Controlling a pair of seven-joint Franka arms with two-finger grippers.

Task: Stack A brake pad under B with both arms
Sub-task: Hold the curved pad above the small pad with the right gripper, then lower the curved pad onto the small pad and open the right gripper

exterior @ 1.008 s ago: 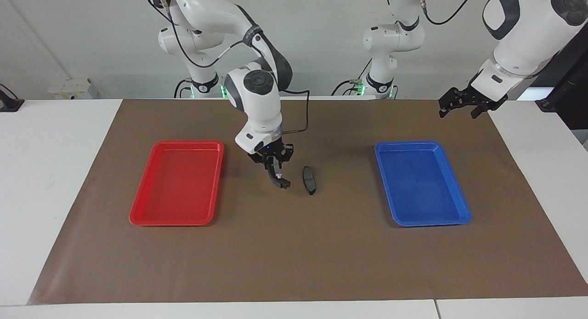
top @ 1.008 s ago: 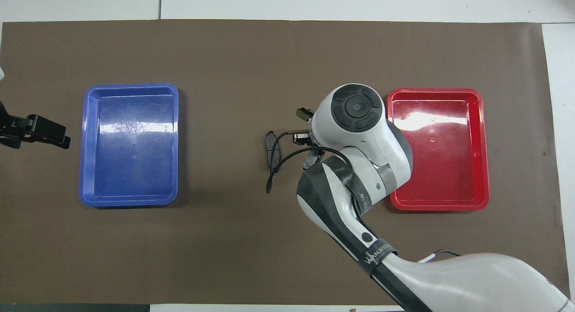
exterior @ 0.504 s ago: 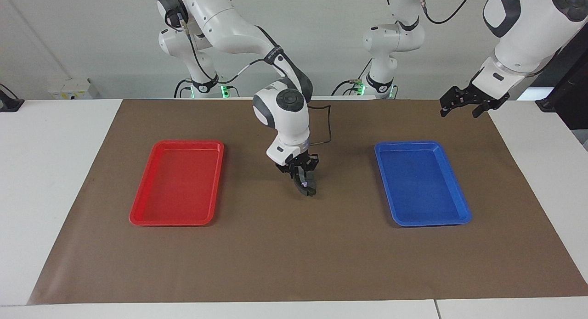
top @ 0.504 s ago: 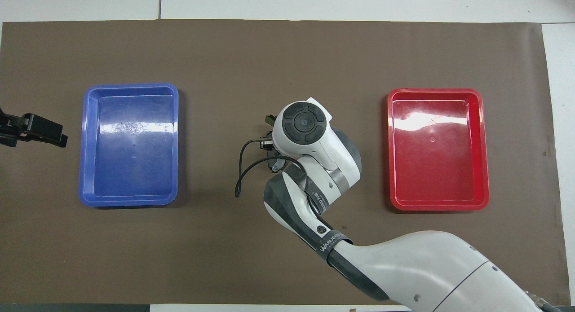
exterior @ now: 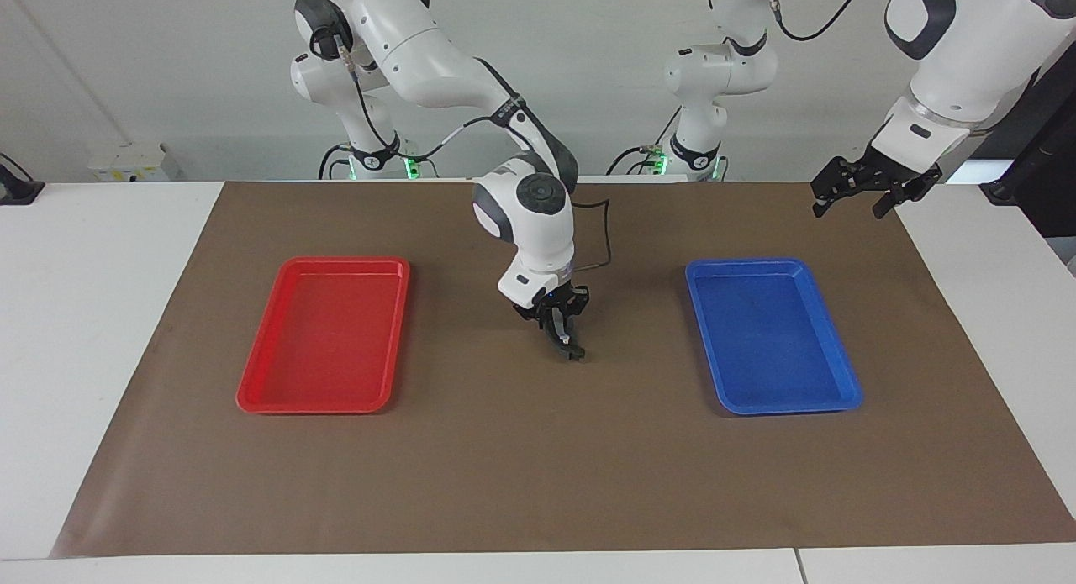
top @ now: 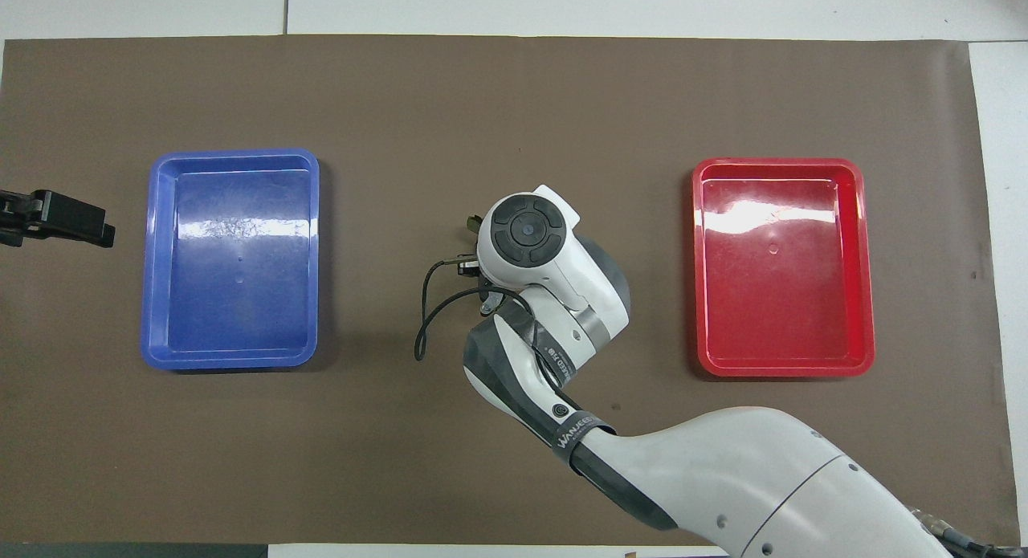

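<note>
My right gripper [exterior: 561,335] is low over the middle of the brown mat, shut on B, the dark crescent brake shoe [exterior: 566,342] with a small bright spot. It holds B right on or just over the A brake pad [exterior: 575,355], of which only a dark end shows on the mat. I cannot tell whether the two touch. In the overhead view the right arm's wrist [top: 526,230] hides the gripper and both pieces. My left gripper [exterior: 866,191] is open and empty. It waits in the air at the left arm's end of the mat and also shows in the overhead view [top: 68,218].
An empty red tray [exterior: 324,336] lies toward the right arm's end of the mat and an empty blue tray [exterior: 769,336] toward the left arm's end. Both also show in the overhead view, the red tray [top: 783,265] and the blue tray [top: 233,257]. A black cable [top: 426,317] hangs beside the right wrist.
My right gripper has carried B sideways from beside the pad to over it and has come lower. The pad is now mostly covered. The left gripper has barely moved.
</note>
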